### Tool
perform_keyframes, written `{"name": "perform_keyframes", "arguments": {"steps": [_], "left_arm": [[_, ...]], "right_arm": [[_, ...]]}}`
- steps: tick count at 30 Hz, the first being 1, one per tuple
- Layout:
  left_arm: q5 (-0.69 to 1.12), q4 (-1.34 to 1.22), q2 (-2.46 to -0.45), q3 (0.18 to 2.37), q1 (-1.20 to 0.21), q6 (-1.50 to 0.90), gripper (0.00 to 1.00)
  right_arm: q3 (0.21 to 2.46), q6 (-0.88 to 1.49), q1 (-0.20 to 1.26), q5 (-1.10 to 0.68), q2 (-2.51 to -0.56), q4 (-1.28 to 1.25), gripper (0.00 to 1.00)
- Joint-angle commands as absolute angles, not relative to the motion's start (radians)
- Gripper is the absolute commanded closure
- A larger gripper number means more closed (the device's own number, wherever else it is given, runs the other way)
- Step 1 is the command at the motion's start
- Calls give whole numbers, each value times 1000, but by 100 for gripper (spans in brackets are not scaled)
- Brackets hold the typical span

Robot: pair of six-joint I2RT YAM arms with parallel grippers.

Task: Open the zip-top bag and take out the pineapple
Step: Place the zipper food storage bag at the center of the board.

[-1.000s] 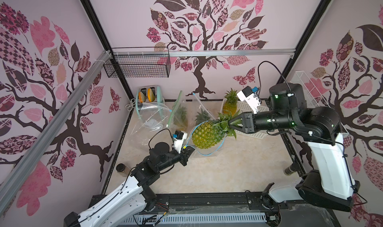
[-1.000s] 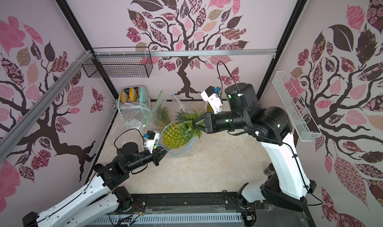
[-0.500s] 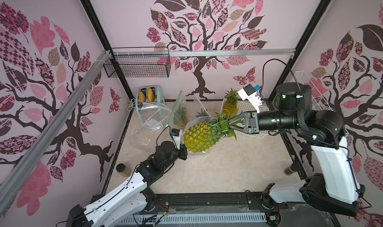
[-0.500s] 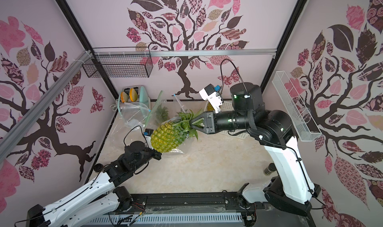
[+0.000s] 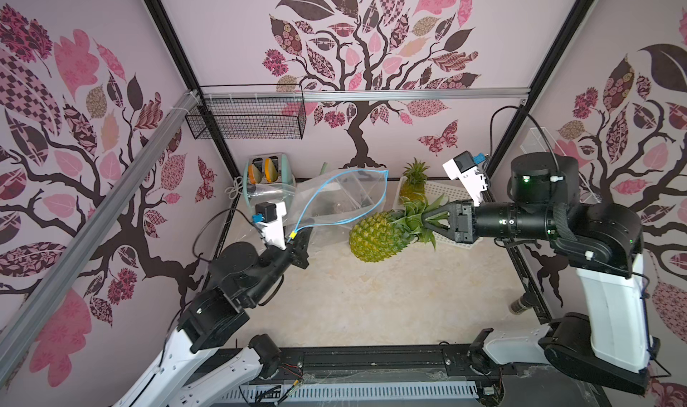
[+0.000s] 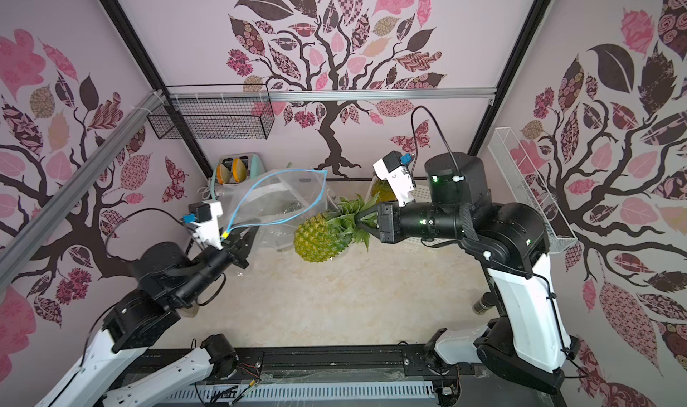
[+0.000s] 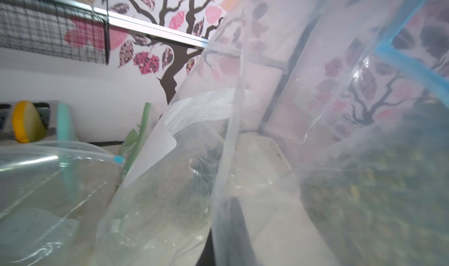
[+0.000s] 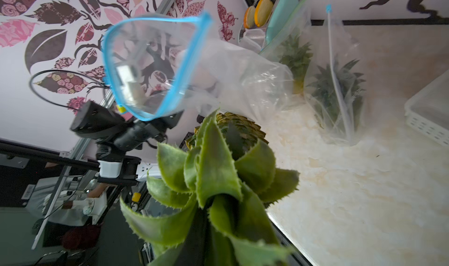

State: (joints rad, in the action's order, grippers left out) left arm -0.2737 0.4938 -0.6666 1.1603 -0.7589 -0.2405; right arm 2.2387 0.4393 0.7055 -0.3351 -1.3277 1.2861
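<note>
Two claws, both busy: the right gripper [image 5: 427, 221] is clamped on the leafy crown of the pineapple [image 5: 375, 237], held sideways mid-frame in both top views just outside the gaping mouth of the zip-top bag [image 5: 334, 197]. The left gripper [image 5: 298, 242] is pinched tight on the bag's blue-zip corner, left of centre. Crowding the upper middle are a toaster [image 5: 265, 171], a spare pineapple [image 5: 414, 178] in a white tray [image 5: 446, 191] and another bagged pineapple [image 8: 337, 92]; clear plastic fogs most of the left wrist view.

A robot lab cell: tree-print panels [image 5: 409, 70] in a black frame [image 5: 169, 40], left arm [image 5: 238, 275] and right arm [image 5: 609, 304] flanking the tabletop [image 5: 371, 304].
</note>
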Motion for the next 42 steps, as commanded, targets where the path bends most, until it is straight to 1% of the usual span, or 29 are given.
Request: {"name": "perform_keyframes", "arguments": {"steps": [1,3,5,10,12,14,15,17,18,21,22,23,24,25,28,31,33,36,40,42], "left_arm": [[-419,615,-695,1222,-750,-29,100],[-456,627,-735,1288,-726,61,100],[-461,635,-776,1355,-672,133,100],[-433,641,-893,1477,-444,263,100],[-348,679,-945,1519,-293,242,100],[-169,704,-993,1541,-94,170,100],[-111,709,-1011,1545,-10,135,100],[-193,715,-1060,1539,2,134,100],[-200,750,-1097,1560,21,118,100],[-68,842,-1218,1610,136,26,100],[-15,861,-1253,1615,170,-21,87],[26,877,-1283,1618,195,-55,67],[55,885,-1300,1617,208,-78,51],[67,890,-1313,1612,209,-101,37],[151,838,-1293,1566,209,-174,2],[239,775,-1252,1505,207,-246,2],[273,770,-1235,1472,198,-276,2],[276,783,-1206,1416,150,-279,2],[180,848,-1160,1328,22,-274,2],[85,876,-1134,1285,-10,-270,2]], "right_arm": [[2278,392,705,-162,-1316,1272,100],[2278,377,705,-81,-1323,1287,100],[2277,362,704,-22,-1330,1289,100],[2328,325,675,97,-1368,1306,100],[2339,311,662,149,-1376,1310,100],[2342,301,654,212,-1378,1313,100],[2341,297,651,235,-1379,1314,100],[2339,285,647,292,-1381,1313,100],[2340,280,643,313,-1384,1312,100],[2352,255,599,338,-1401,1310,100],[2353,246,572,332,-1409,1306,100],[2351,237,544,324,-1415,1299,100],[2346,229,523,316,-1423,1292,100],[2343,224,502,310,-1431,1280,100],[2332,212,474,306,-1461,1243,100],[2327,208,440,295,-1504,1210,100],[2306,212,393,242,-1529,1178,100],[2263,217,333,198,-1549,1134,100],[2257,220,272,184,-1586,1110,100],[2264,215,259,188,-1601,1106,100]]}}
